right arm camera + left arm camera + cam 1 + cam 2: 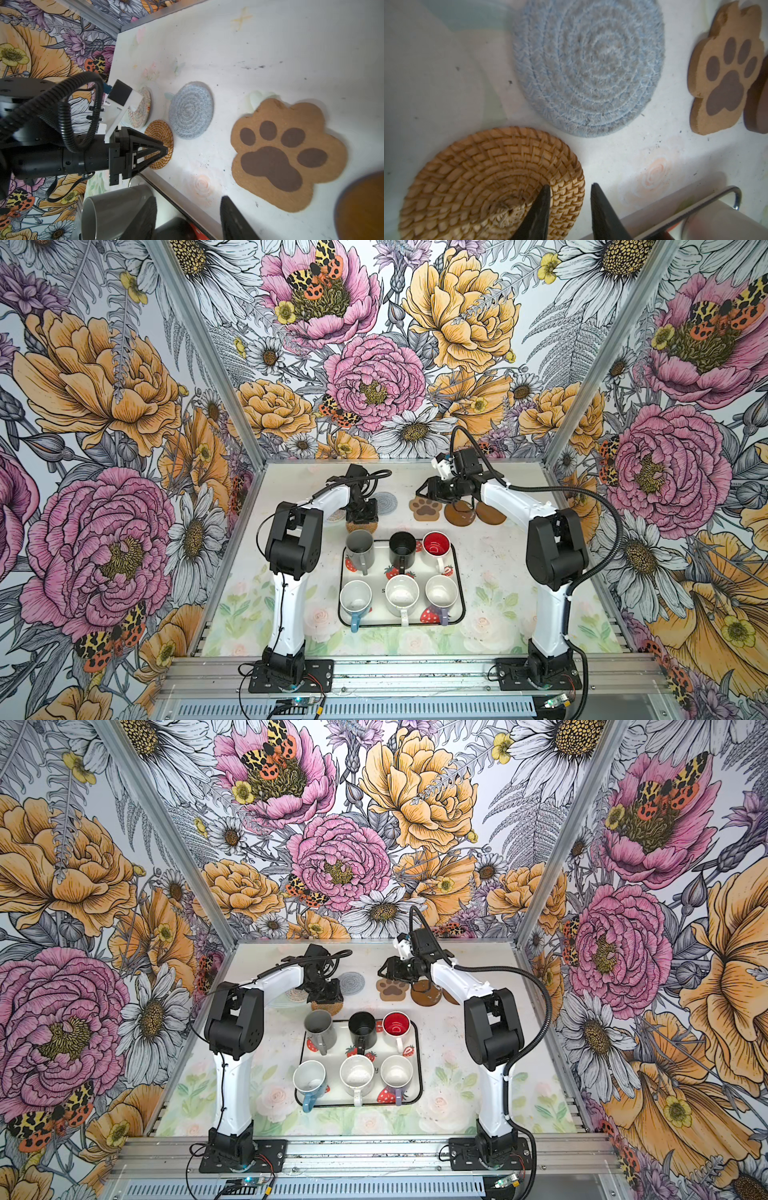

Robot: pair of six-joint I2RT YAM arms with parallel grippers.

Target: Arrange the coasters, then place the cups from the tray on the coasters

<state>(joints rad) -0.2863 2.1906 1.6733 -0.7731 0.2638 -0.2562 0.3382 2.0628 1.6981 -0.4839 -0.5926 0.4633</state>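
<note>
Just beyond the tray [378,620], the rattan coaster [492,182] lay crowding the grey mug [359,547]. My left gripper [570,185] straddled its rim, jaws narrowed, grip unclear to me, likely to drag it clear. My right gripper [188,197] hung parted, empty, beside the paw coaster [286,153].

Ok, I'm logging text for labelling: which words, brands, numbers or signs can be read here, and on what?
"s": on the tray, just left of the all-white mug in a top view; the mug hides what follows.
"y": on the tray, just right of that mug in a top view.
Pale mark inside the red-lined mug: too small to read.
Nothing else carries readable text.
</note>
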